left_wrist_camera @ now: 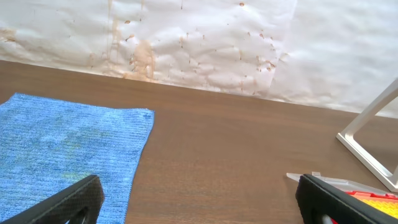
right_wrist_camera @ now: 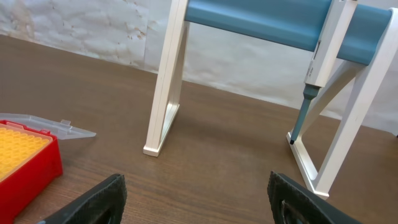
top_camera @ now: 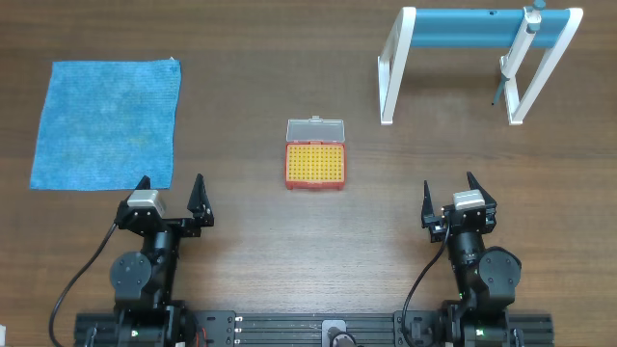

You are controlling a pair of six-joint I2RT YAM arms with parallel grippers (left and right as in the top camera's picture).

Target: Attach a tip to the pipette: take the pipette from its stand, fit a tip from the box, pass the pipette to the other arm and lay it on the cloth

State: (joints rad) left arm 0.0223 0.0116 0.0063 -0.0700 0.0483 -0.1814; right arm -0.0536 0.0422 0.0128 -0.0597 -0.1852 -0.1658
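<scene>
Seen from above, the brown surface (top_camera: 241,251) is like a clock face. The pipette (top_camera: 514,60) is out at about 2 o'clock. It hangs on its stand (top_camera: 453,29), near the right end of the blue bar, with its thin dark end pointing down by the white leg. The right wrist view shows it touching the bar, and its thin end sits just above the stand's foot.

The tip box (top_camera: 315,166) sits near the middle of the clock. It is red and full of yellow tips (top_camera: 315,162). Its clear lid (top_camera: 315,128) is flipped open on the 12 o'clock side.

The cloth (top_camera: 106,125) is blue and lies flat at about 10 o'clock, well apart from the box and the stand.

The left gripper (top_camera: 172,183) is at about 8 o'clock, just below the cloth's near edge. Its fingers (top_camera: 200,185) are spread wide and hold nothing — the cloth shows by one finger and a corner of the red box by the other.

The right gripper (top_camera: 448,185) is at about 4 o'clock, well apart from the stand. Its fingers (top_camera: 425,198) are also spread wide and hold nothing — the stand and the pipette are straight ahead of it, toward 1 o'clock.
</scene>
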